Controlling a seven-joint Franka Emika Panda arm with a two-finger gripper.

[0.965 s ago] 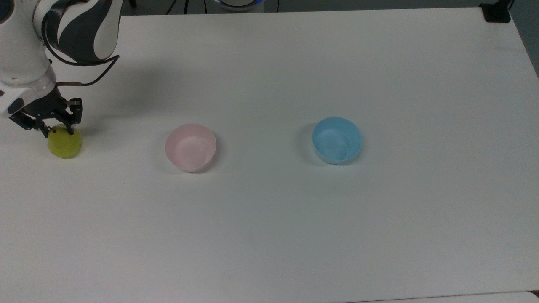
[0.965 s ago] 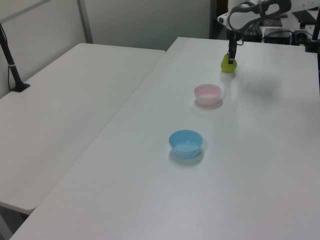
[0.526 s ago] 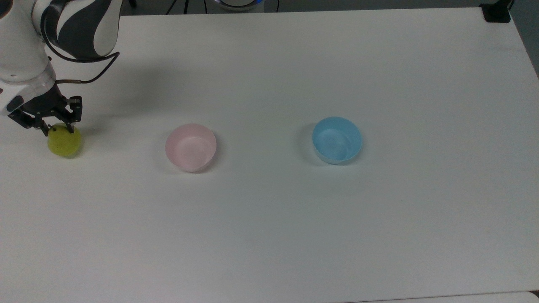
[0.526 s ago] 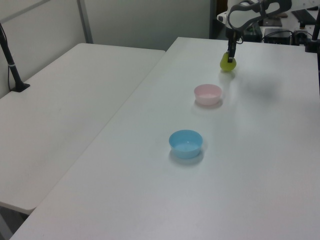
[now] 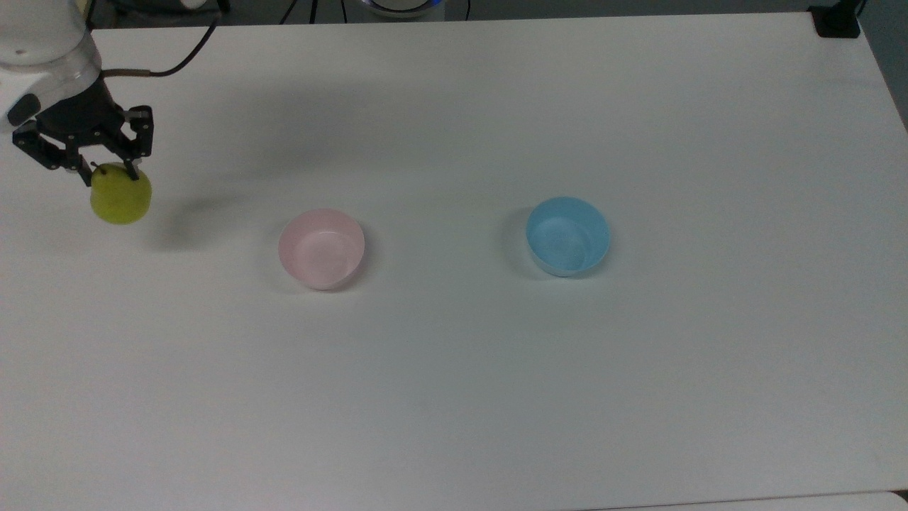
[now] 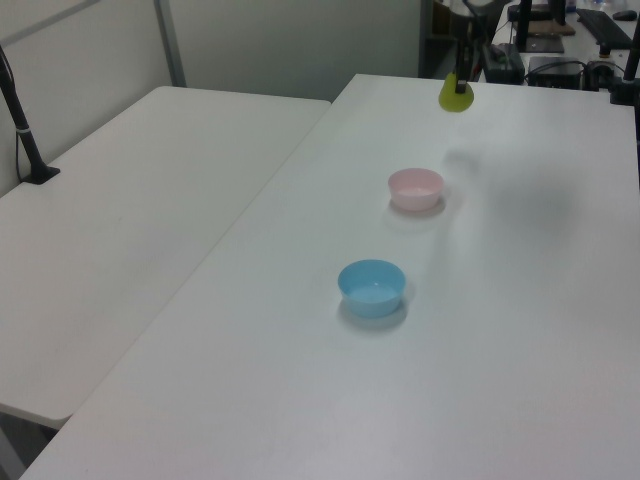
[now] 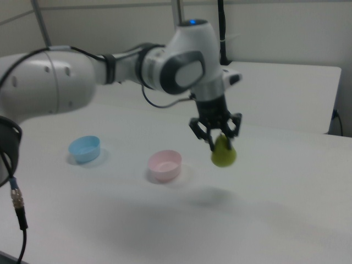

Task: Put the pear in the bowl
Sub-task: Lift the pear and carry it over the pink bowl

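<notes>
- At the top view's far left, the gripper [image 5: 110, 170] is seen closed on the pear [image 5: 121, 196], its two fingers pinching the narrow stem end while the yellow-green body hangs below.
- The pear is held clear of the white table [image 5: 496, 369]: a separate shadow is cast on the surface beside it in the top view, and in the right view the fruit [image 7: 223, 155] is seen hanging above its own shadow.
- The pear's long axis is kept roughly upright, stem uppermost between the fingers, so it is judged ready to be lowered bottom first.
- Further toward the top view's right, the bowl [image 5: 321, 248] is found, pale pink and with nothing inside; it lies well apart from the pear and slightly lower in the frame.
- The coming move is judged to turn on this offset: the carried pear must be taken toward the top view's right until it hangs over the pink rim, then lowered and released.
- Beyond it, further to the top view's right, a light blue bowl [image 5: 567, 235] is seen; overshooting toward it is the error to be avoided.
</notes>
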